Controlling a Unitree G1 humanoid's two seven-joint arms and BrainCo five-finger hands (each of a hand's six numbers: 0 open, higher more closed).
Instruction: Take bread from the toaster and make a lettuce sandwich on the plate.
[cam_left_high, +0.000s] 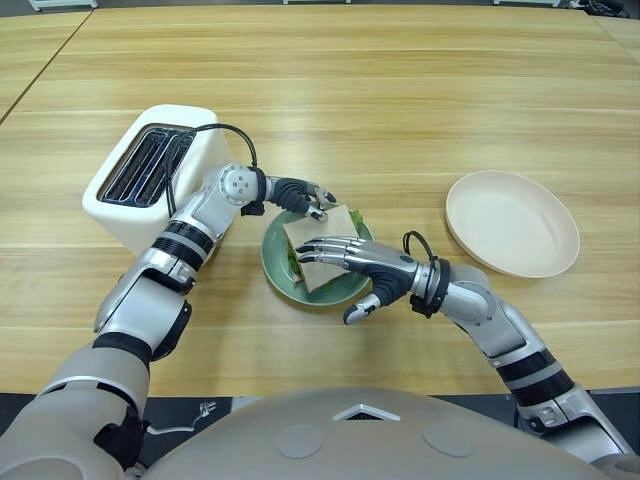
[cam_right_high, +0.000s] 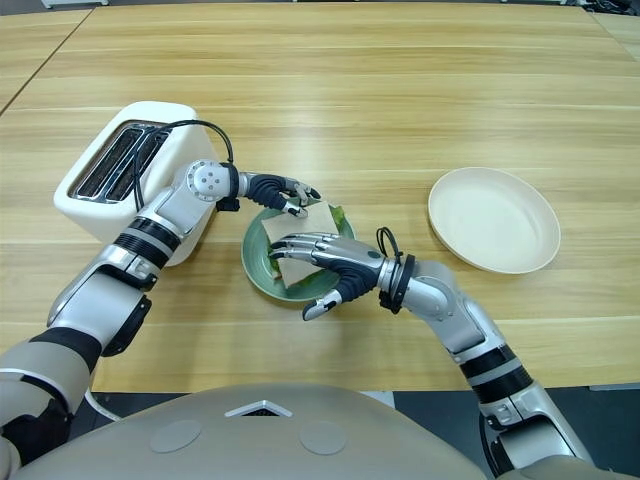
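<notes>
Now: bread on the lettuce, both hands on it; slip risk.
Bread slice (cam_left_high: 325, 228) lies over lettuce (cam_right_high: 338, 212) in the green plate (cam_left_high: 272, 265), mid-table. Left hand (cam_left_high: 298, 195) has its fingers curled onto the slice's far corner, apparently pinching it. Right hand (cam_left_high: 375, 268) has its fingers spread flat across the near part. Judgement: uneven pressure or a dragged release could skew the slice off the leaves or shove the plate. Toaster (cam_left_high: 120, 215) stands just left, cream plate (cam_left_high: 512, 222) well apart right. Pale wooden table (cam_left_high: 400, 100), similar tables beyond.

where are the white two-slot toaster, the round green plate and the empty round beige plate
white two-slot toaster (cam_left_high: 150, 165), left eye view, slotted top
round green plate (cam_left_high: 275, 266), left eye view, bare left rim
empty round beige plate (cam_left_high: 512, 222), left eye view, bare middle
</notes>
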